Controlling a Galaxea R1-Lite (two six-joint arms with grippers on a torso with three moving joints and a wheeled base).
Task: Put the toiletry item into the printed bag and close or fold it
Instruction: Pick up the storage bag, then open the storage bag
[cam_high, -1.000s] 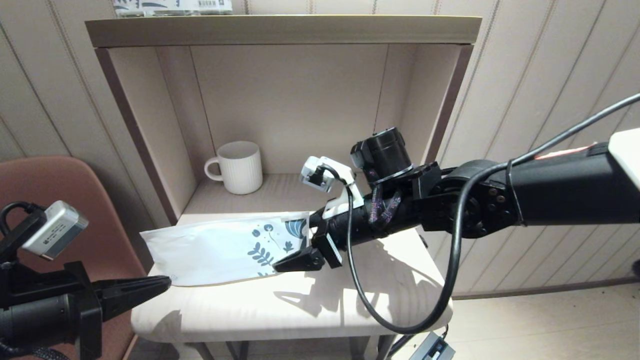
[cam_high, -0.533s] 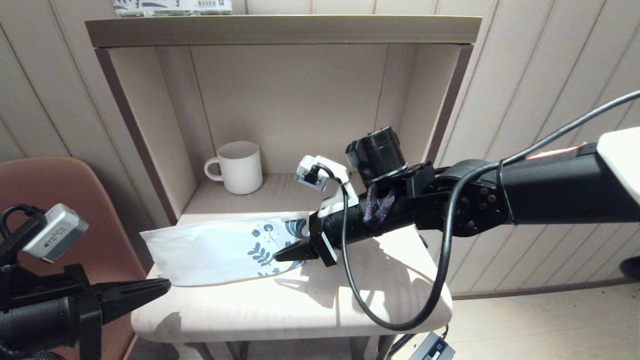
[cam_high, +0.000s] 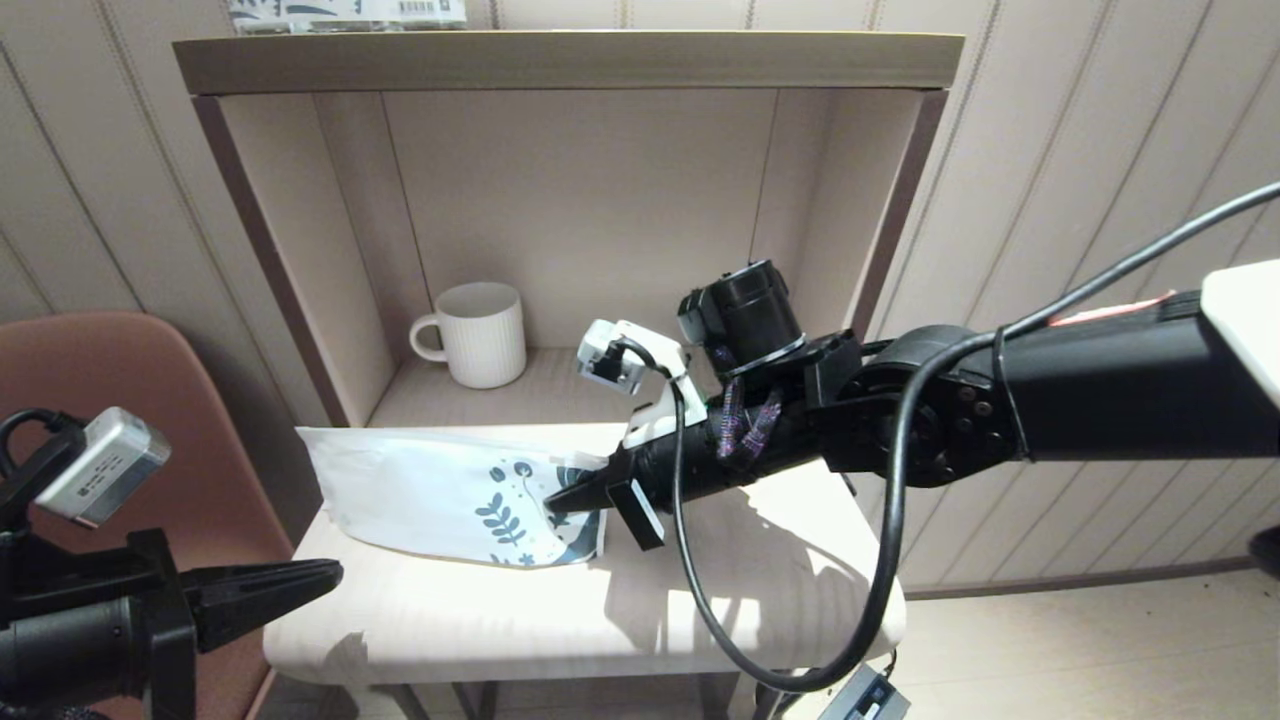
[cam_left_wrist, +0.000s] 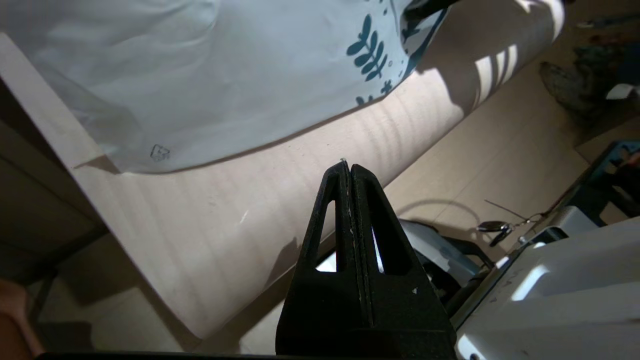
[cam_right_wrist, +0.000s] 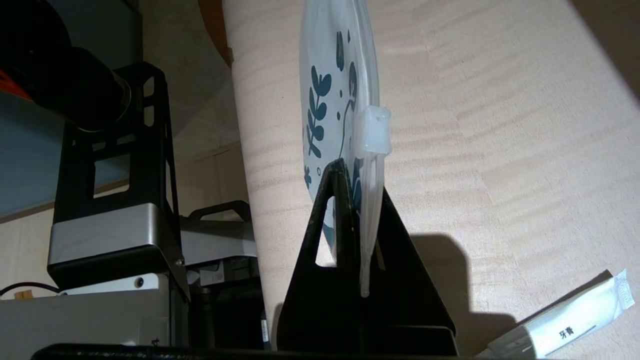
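Note:
The printed bag (cam_high: 430, 490) lies on the small pale table (cam_high: 600, 610), with its leaf-print end raised and curled over. My right gripper (cam_high: 556, 498) is shut on that printed end, close to the clear zip slider (cam_right_wrist: 374, 130); in the right wrist view the bag (cam_right_wrist: 325, 75) stands edge-on between the fingers of my right gripper (cam_right_wrist: 360, 181). My left gripper (cam_high: 335, 572) is parked shut off the table's front left corner, apart from the bag (cam_left_wrist: 225, 75). Nothing clear shows between the fingers of the left gripper (cam_left_wrist: 347, 167). The thin white stick is not visible.
A white ribbed mug (cam_high: 480, 333) stands in the open cabinet behind the table. A barcode-labelled package (cam_high: 345, 12) lies on the cabinet top. A small white toothpaste tube (cam_right_wrist: 565, 320) lies on the table under my right arm. A brown chair (cam_high: 130, 370) is at the left.
My right gripper moved left and slightly up with the printed end, so the bag bunched shorter and its end curled over. The left arm stayed put.

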